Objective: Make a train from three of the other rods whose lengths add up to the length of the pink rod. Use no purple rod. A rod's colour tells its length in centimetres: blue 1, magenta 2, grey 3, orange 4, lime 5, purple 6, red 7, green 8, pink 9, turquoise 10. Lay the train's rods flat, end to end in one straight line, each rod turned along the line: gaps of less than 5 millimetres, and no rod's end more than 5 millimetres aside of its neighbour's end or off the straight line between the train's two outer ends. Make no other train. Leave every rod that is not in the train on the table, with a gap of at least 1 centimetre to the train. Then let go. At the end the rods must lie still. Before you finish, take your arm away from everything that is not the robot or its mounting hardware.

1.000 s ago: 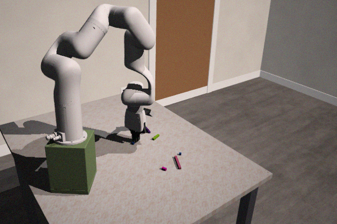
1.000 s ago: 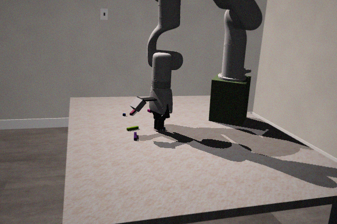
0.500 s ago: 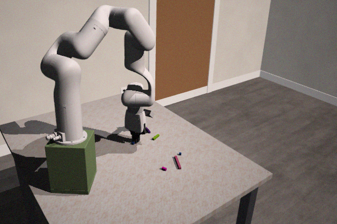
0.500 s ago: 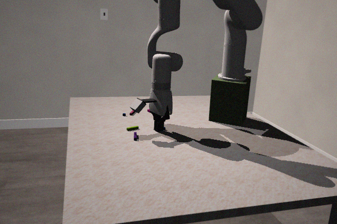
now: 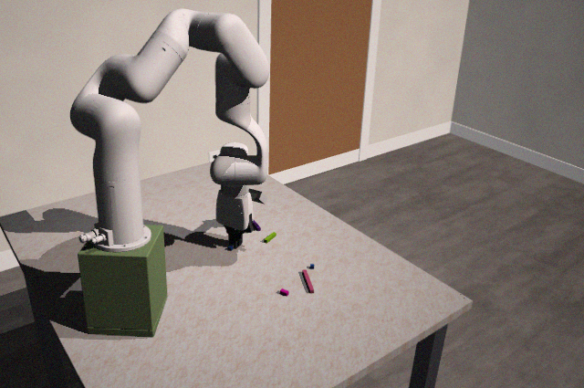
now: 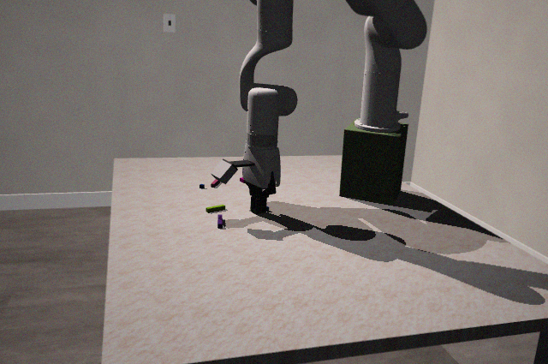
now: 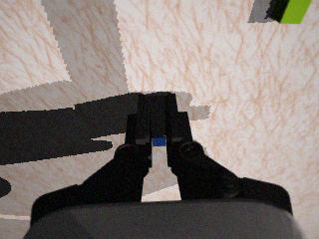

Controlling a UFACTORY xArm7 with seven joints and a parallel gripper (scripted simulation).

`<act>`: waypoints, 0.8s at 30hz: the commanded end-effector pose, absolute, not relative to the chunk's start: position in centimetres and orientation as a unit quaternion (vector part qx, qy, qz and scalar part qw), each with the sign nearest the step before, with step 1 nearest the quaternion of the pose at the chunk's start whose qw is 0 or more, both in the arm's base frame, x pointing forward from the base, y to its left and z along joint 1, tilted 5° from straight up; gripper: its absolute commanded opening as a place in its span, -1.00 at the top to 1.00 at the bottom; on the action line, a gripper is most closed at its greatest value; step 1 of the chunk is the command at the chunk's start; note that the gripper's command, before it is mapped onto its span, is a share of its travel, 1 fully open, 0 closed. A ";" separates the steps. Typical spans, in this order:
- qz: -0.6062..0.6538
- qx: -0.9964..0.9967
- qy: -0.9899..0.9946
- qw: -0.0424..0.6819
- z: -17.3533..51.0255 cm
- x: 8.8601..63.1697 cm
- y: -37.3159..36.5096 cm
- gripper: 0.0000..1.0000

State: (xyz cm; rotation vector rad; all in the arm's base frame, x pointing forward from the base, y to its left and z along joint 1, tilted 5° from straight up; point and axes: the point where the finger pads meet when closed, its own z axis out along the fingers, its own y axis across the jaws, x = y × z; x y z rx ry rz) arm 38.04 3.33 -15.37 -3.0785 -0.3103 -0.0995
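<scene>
My gripper [image 5: 234,244] [image 6: 259,209] [image 7: 158,110] is down at the table, its fingers shut on a dark strip that looks like the grey rod [image 7: 159,121] in deep shadow. A blue rod [image 5: 230,247] [image 7: 159,141] lies at its base-side end; contact is unclear. The lime rod [image 5: 270,236] [image 6: 215,208] [image 7: 297,11] lies apart, beyond the gripper from the base. Another blue rod [image 5: 311,266] [image 6: 201,186] lies near the pink rod [image 5: 307,280] [image 6: 214,183], which the gripper's camera bracket partly hides in the exterior view. The magenta rod [image 5: 284,292] [image 6: 241,180] lies nearby.
The purple rod [image 5: 255,225] [image 6: 219,221] lies near the lime rod, partly behind the gripper in the top view. The green base block [image 5: 115,291] [image 6: 372,165] carries the arm. The arm's shadow crosses the table [image 5: 226,327] [image 6: 199,298] around the gripper.
</scene>
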 end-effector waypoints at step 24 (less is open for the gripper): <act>-0.034 -0.994 -0.100 0.023 -15.3 38.2 3.3 0.59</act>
